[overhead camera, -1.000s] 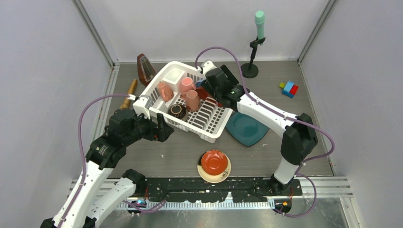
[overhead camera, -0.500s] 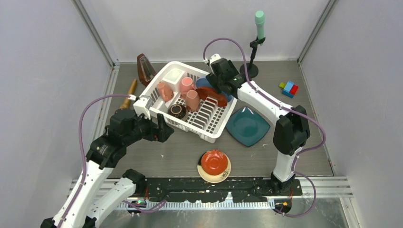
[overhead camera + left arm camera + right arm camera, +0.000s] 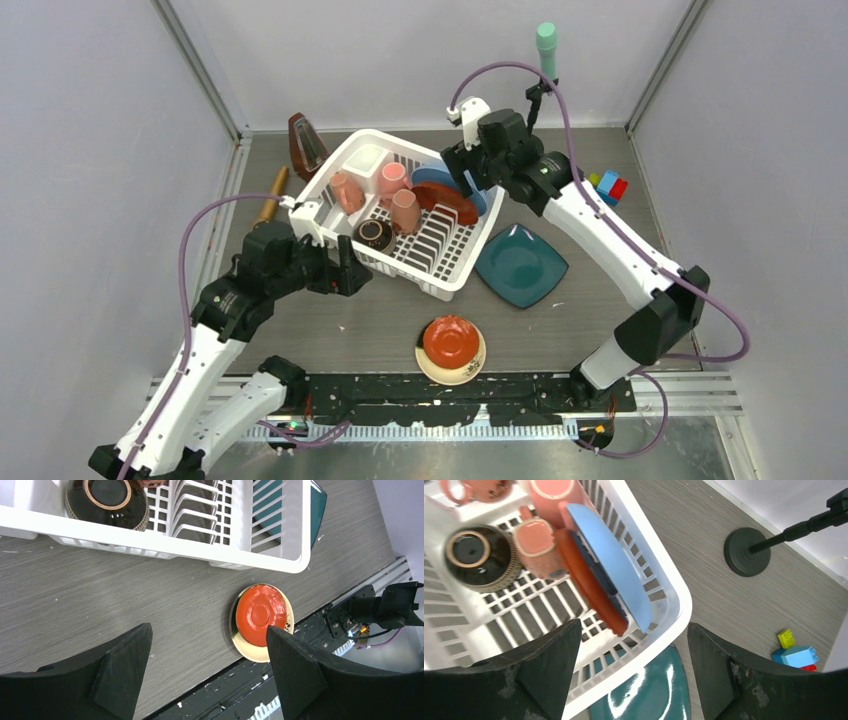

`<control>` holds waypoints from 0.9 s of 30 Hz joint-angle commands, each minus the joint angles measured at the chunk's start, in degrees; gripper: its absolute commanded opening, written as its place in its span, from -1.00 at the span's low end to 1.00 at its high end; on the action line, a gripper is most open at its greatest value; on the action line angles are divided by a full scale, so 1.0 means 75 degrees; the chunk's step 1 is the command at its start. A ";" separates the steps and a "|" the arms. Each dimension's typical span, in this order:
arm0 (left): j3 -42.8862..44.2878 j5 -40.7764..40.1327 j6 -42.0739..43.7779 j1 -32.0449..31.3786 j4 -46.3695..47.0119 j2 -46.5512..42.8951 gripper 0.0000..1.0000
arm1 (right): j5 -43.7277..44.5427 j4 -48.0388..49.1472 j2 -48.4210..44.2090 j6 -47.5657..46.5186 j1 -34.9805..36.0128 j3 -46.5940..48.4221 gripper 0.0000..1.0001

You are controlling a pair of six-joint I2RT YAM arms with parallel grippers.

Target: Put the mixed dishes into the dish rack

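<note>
Blue plate [image 3: 613, 567], seemingly clear of right fingers [image 3: 551, 672]

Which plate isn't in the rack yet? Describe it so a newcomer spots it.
Find the white dish rack at the centre. Beside its right corner, flat on the table, lies a dark teal plate. It is squarish, unlike the round light blue plate standing inside the rack.

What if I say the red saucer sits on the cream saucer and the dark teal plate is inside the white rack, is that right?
Not quite. The dark teal plate is not inside the dish rack; it lies flat on the table beside the rack, as the top external view shows. The red saucer does sit on the cream saucer.
</note>
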 commanded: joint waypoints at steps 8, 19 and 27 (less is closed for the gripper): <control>0.0054 0.0691 -0.0580 0.0030 0.0408 0.0508 0.74 | -0.0644 -0.0033 -0.2658 0.2486 -0.1081 -0.2019 0.68; 0.0217 0.0269 -0.1479 0.0018 0.0677 0.1268 0.68 | -0.1855 -0.0432 -0.4258 0.5527 -0.3562 -0.4543 0.73; 0.0299 0.0053 -0.1176 0.0018 0.0313 0.1392 0.72 | -0.2407 0.0424 -0.4968 0.7054 -0.5153 -0.6515 0.61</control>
